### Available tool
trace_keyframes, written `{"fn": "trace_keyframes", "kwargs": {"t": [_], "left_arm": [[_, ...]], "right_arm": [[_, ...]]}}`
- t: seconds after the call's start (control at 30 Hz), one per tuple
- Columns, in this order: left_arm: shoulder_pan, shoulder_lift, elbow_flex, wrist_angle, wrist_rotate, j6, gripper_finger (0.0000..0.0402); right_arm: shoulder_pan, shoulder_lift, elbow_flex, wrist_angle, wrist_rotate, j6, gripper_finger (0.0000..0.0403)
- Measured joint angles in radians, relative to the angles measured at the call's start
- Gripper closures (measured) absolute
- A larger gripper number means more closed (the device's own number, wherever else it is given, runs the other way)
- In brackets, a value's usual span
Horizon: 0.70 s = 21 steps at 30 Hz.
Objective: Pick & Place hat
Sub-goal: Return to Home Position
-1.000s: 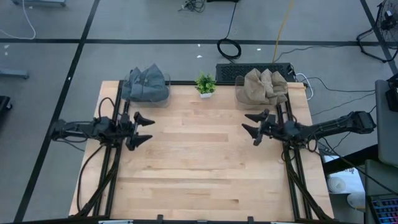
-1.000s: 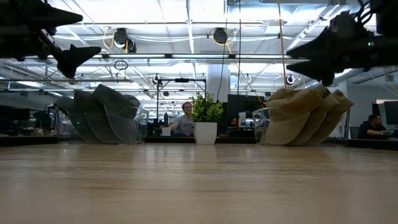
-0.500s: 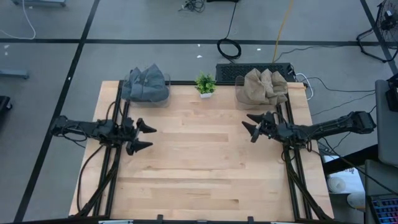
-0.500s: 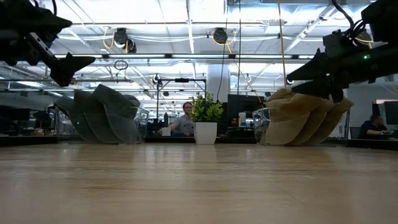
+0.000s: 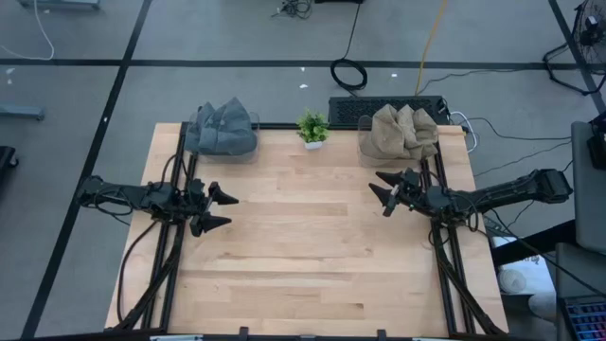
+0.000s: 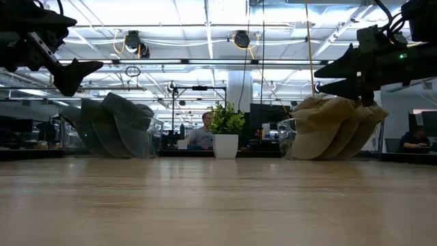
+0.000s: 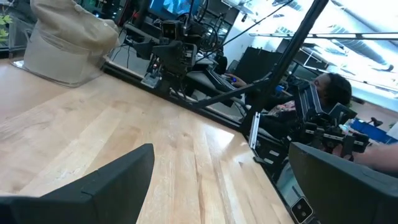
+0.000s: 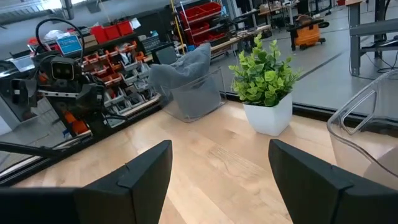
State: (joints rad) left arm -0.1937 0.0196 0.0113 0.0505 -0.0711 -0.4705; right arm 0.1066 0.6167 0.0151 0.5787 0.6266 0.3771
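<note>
High view shows the blue caps (image 5: 222,128) heaped in the left transparent bin (image 5: 196,117) at the far edge of the table (image 5: 303,256). The left gripper (image 5: 230,209) and right gripper (image 5: 375,182) hover above the wood, fingers spread, holding nothing.

the blue caps (image 5: 222,128) are seen bunched together as a grey-blue heap of soft fabric, stood on edge and packed into the left transparent bin (image 5: 254,121). this bin is set on the table's far edge, near the potted plant (image 5: 312,127) on its left side. the cap crowns are pushed up above the bin's clear rim, and folds and peaks are shown leaning to one side. the tan caps (image 5: 402,133) are stacked in the same way in the right transparent bin (image 5: 363,128), which is placed near the plant on its right side. several rounded beige crowns are nested against each other and tilted.
</note>
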Motion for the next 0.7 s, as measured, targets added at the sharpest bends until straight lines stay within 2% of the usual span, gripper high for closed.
{"fn": "trace_keyframes", "kwargs": {"t": [0.43,0.7], "left_arm": [[0.0,0.0,0.0,0.004,0.0,-0.004,0.002],[0.0,0.0,0.0,0.004,0.0,-0.003,0.002]], "right_arm": [[0.0,-0.004,0.0,-0.007,0.0,0.0,0.0149],[0.008,-0.203,0.0,-0.06,0.0,-0.001,0.0149]]}}
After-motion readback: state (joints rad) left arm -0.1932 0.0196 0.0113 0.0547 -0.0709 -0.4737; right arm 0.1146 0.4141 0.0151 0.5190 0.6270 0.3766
